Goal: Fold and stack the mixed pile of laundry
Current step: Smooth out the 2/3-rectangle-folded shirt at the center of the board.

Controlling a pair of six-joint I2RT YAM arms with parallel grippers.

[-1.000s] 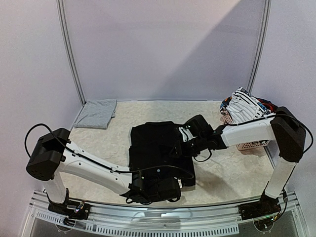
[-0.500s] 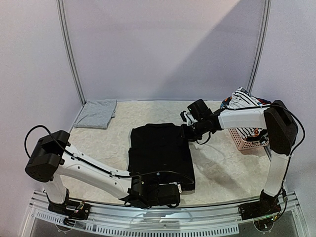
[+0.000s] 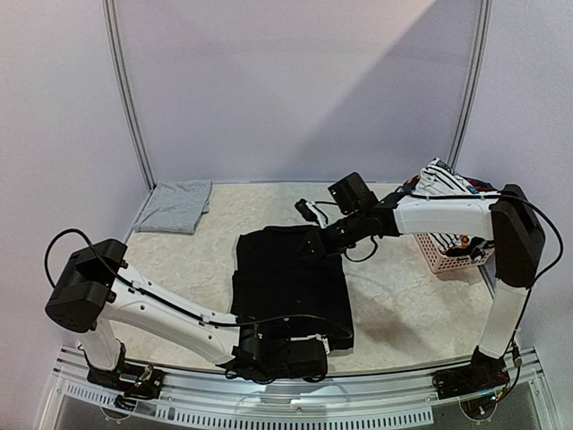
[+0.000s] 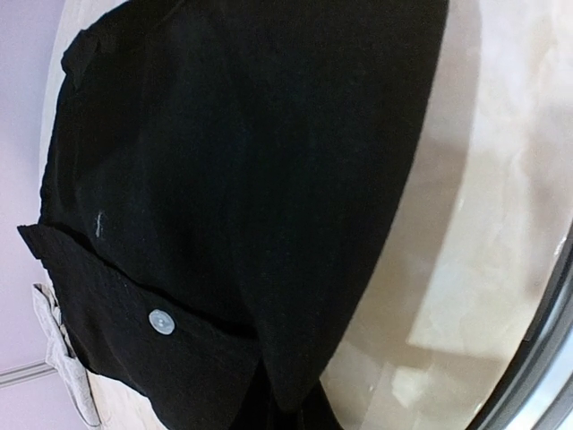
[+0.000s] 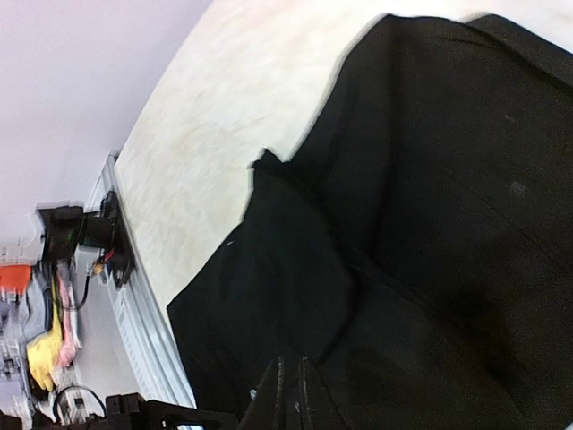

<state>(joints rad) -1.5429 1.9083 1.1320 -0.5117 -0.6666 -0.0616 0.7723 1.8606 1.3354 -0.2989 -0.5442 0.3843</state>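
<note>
**Right arm shifts to far corner of black trousers; fold under way**

Upper left of the worktop [image 3: 403,309]: a grey folded piece [image 3: 175,206] lies flat near the back edge, well apart from the work.

Lower centre: left pincer [image 3: 277,352] is clenched at the near hem of the black trousers [image 3: 286,278], where it was a second ago, only a shade nearer the front rail. Its wrist view shows black cloth drawn down toward the fingers, so I judge the hem is held.

Centre: the trousers lie as a squarish dark slab. The right pincer [image 3: 313,244] has swung from over the slab's right side to its far right corner. Its fingertips stand nearly together, with black cloth below them. I take that as the pincer closing above the cloth, only the near hem now held for the next fold.

Right: pink basket [image 3: 448,258] at the worktop's edge, a striped piece [image 3: 445,179] heaped on top, still to be folded.

Room: bare worktop on both sides of the trousers. The front rail crowds the left pincer.
</note>
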